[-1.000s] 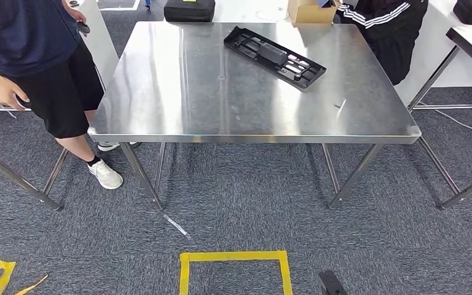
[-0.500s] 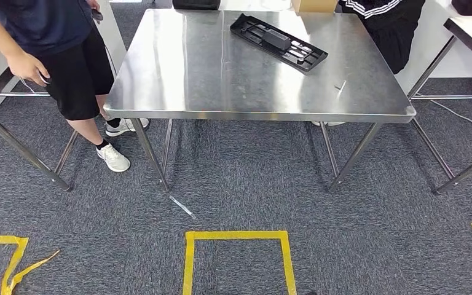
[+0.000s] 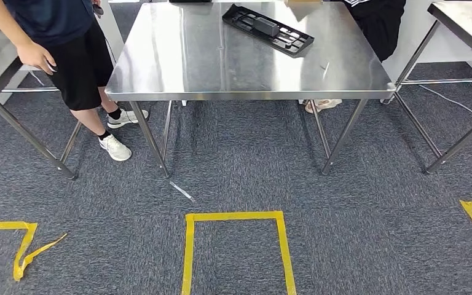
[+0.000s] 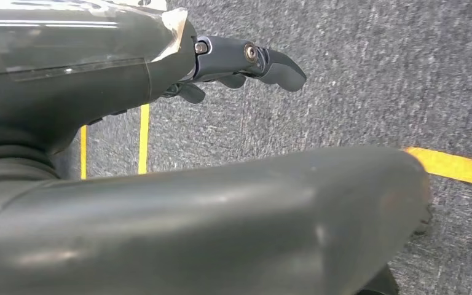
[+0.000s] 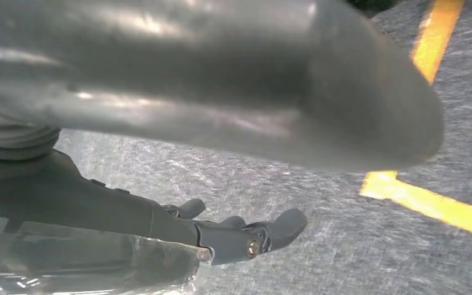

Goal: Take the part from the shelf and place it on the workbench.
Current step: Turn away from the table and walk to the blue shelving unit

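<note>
- Plainly, the black part (image 3: pixel 268 29) is lying flat on the steel bench (image 3: pixel 178 67), toward its far right area and well in from the near edge, with a small pale scrap (image 3: pixel 324 69) resting beside it.
- Nothing is being carried: the left hand (image 4: pixel 233 61) is hanging over the grey carpet (image 3: pixel 239 166) with its fingers (image 4: pixel 283 66) loosely apart and lightly curled, gripping nothing and touching nothing.
- The right hand (image 5: pixel 233 236) is hanging the same way, its fingers (image 5: pixel 286 224) slack, slightly bent and holding nothing.
- A person (image 3: pixel 61 43) is standing just beside the bench's left corner, one foot near the bench leg; any walking or turning by the robot is risking contact with that leg or shoe.
- A second person's dark clothing (image 3: pixel 378 21) is showing at the far right corner, so an arm swinging up there is likely to brush it.
- The yellow floor tape (image 3: pixel 233 216) is marking a square in front of the bench, and a loose curl of tape (image 3: pixel 34 253) is lifting off the carpet at the left; a foot catching that curl is a plausible trip.
- No shelf is visible, so judging whether another part is waiting is not possible.
</note>
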Robot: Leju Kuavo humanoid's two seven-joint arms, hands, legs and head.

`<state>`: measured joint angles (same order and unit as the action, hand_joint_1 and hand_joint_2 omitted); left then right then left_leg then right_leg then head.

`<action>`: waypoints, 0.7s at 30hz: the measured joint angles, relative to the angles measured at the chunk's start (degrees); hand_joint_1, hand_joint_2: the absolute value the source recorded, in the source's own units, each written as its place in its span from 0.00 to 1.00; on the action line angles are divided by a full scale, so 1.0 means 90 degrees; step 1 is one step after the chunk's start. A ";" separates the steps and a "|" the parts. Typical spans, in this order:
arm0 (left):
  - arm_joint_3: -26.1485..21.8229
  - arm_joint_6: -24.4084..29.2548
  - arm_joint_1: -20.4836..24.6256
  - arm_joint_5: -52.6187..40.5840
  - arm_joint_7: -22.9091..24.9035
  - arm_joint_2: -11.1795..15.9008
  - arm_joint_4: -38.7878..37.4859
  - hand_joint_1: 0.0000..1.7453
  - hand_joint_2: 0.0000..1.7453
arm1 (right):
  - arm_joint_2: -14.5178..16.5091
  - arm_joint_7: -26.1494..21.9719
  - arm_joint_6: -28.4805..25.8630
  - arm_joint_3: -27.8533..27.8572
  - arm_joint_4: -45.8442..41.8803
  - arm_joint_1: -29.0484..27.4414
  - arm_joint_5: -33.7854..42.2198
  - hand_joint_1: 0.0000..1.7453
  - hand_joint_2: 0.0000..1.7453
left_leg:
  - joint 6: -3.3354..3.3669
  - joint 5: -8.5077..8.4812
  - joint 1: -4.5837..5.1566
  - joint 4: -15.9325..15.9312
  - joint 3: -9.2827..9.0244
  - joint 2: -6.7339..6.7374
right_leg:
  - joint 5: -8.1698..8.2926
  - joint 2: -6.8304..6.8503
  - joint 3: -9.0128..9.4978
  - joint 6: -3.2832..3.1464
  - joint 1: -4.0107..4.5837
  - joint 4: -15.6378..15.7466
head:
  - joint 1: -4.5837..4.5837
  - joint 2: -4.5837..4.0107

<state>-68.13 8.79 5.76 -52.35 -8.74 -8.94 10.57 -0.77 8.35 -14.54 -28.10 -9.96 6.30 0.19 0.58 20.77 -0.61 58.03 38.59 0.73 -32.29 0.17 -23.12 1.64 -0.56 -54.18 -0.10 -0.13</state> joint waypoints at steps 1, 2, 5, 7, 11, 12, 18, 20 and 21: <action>0.0001 0.0008 -0.0009 0.0004 0.0000 -0.0001 -0.0001 0.00 0.00 | 0.0006 0.0001 -0.0001 -0.0018 0.0008 -0.0009 -0.0013 0.00 0.00 | -0.0028 0.0243 -0.0014 0.0168 0.0053 -0.0012 | 0.0077 0.0018 -0.0074 -0.0079 -0.0016 -0.0010 | -0.0015 0.0000; 0.0001 0.0012 -0.0017 0.0007 0.0000 -0.0001 -0.0001 0.00 0.00 | 0.0012 0.0002 -0.0002 -0.0030 0.0016 -0.0012 -0.0022 0.00 0.00 | -0.0050 0.0605 -0.0025 0.0470 0.0126 -0.0026 | 0.0160 0.0036 -0.0160 -0.0144 -0.0022 -0.0016 | -0.0032 0.0000; 0.0002 0.0012 -0.0021 0.0007 -0.0002 -0.0002 -0.0001 0.00 0.00 | 0.0018 0.0000 -0.0004 -0.0041 0.0019 -0.0009 -0.0029 0.00 0.00 | -0.0087 0.1372 -0.0026 0.1659 0.0262 -0.0053 | 0.0402 0.0068 -0.0458 -0.0225 0.0047 -0.0039 | -0.0060 0.0000; 0.0004 0.0005 -0.0019 -0.0006 -0.0005 -0.0002 -0.0001 0.00 0.00 | 0.0021 0.0000 -0.0008 -0.0042 0.0019 -0.0010 -0.0023 0.00 0.00 | -0.0075 0.1162 -0.0026 0.1840 0.0049 -0.0063 | 0.0543 0.0077 -0.0670 -0.0214 0.0075 -0.0097 | -0.0061 0.0000; 0.0010 -0.0024 0.0013 -0.0044 -0.0013 -0.0001 0.0001 0.00 0.00 | 0.0026 -0.0011 -0.0044 -0.0041 0.0019 -0.0016 0.0015 0.00 0.00 | 0.0027 0.1025 0.0000 0.0369 -0.1190 -0.0096 | 0.0729 0.0077 -0.1041 -0.0106 0.0105 -0.0322 | -0.0056 0.0000; 0.0010 -0.0029 0.0022 -0.0050 -0.0017 -0.0001 0.0001 0.00 0.00 | 0.0029 -0.0016 -0.0055 -0.0041 0.0019 -0.0016 0.0025 0.00 0.00 | 0.0052 0.1118 0.0023 0.0107 -0.1348 -0.0104 | 0.0774 0.0082 -0.1092 -0.0063 0.0108 -0.0354 | -0.0056 0.0000; 0.0016 -0.0060 0.0018 -0.0105 -0.0023 -0.0002 0.0001 0.00 0.00 | 0.0042 -0.0021 -0.0083 -0.0040 0.0041 -0.0061 0.0072 0.00 0.00 | 0.0319 0.0840 0.0013 -0.0198 -0.0980 -0.0056 | 0.0135 0.0042 -0.1533 -0.0003 0.0075 -0.1131 | -0.0018 0.0000; 0.0022 -0.0085 0.0017 -0.0113 -0.0024 -0.0002 0.0001 0.00 0.00 | 0.0044 -0.0024 -0.0093 -0.0039 0.0041 -0.0077 0.0079 0.00 0.00 | 0.0322 0.0656 0.0013 -0.0194 -0.0755 -0.0033 | -0.0264 0.0023 -0.1654 0.0025 0.0040 -0.1890 | 0.0000 0.0000; 0.0027 -0.0099 0.0017 -0.0115 -0.0023 -0.0002 0.0001 0.00 0.00 | 0.0043 -0.0027 -0.0097 -0.0039 0.0042 -0.0081 0.0082 0.00 0.00 | 0.0307 0.0563 0.0010 -0.0189 -0.0635 -0.0017 | -0.0251 0.0019 -0.1619 0.0098 0.0017 -0.2115 | 0.0004 0.0000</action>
<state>-67.89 7.90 5.91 -53.39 -8.95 -8.96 10.58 -0.38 8.11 -15.41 -28.46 -9.58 5.58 0.93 3.35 25.84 -0.52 56.33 32.87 0.57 -34.55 0.34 -37.68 2.52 -0.41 -73.22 -0.07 -0.13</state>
